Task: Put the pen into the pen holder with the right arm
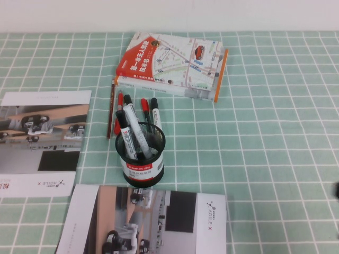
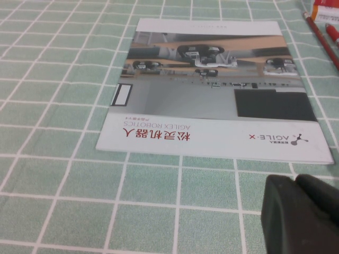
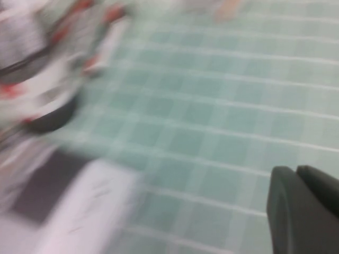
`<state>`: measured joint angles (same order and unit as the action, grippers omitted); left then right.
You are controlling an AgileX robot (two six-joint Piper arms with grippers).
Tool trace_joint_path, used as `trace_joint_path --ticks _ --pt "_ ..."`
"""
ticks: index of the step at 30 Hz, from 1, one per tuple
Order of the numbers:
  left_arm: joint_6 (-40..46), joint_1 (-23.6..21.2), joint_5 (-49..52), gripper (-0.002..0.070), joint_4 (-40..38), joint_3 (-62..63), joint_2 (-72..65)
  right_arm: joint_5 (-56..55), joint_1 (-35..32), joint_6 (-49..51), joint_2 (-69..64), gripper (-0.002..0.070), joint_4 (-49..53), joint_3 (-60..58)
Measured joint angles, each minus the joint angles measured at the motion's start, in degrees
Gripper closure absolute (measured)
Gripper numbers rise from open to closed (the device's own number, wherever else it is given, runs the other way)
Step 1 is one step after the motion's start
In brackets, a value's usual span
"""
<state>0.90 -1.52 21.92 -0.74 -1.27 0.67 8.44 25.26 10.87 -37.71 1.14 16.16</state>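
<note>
Neither end effector carries a pen. By its wrist view, the right end effector [image 3: 304, 211] hangs low over the checked cloth with its dark fingers pressed together on nothing; in the high view only a dark sliver shows at the right edge. By its own wrist view, the left end effector [image 2: 299, 214] hovers just off a glossy brochure [image 2: 212, 90], and its fingers seem closed and empty.

Nearest on the bench [image 1: 275, 159] lies another glossy brochure [image 1: 153, 222]. Just beyond it stands the pen holder [image 1: 141, 156], a black wire-mesh cylinder with a white label band, upright, holding several slim pens [image 1: 132, 129], red-capped and black-capped. So the pen appears delivered, and probably only the arm's retreat is left. A thin pencil [image 1: 111, 108] lies flat beside the holder. Farthest sit stacked books [image 1: 175, 66] with a red and map-printed cover.
</note>
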Motion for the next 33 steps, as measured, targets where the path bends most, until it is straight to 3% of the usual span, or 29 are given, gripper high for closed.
trace_joint_path --ticks 4,11,23,33 --pt "0.00 0.00 0.00 0.0679 0.00 0.00 0.00 -5.39 -9.93 0.00 8.57 0.0695 -0.27 -8.74" --pt "0.00 0.00 0.00 0.0679 0.00 0.00 0.00 -7.19 -18.39 0.00 23.49 0.0695 -0.37 -17.44" --pt "0.00 0.00 0.00 0.0679 0.00 0.00 0.10 10.20 -19.48 -0.03 38.12 0.0695 1.26 -17.53" --pt "0.00 0.00 0.00 0.0679 0.00 0.00 0.10 11.07 -19.48 -0.70 38.21 0.0695 2.15 -17.56"
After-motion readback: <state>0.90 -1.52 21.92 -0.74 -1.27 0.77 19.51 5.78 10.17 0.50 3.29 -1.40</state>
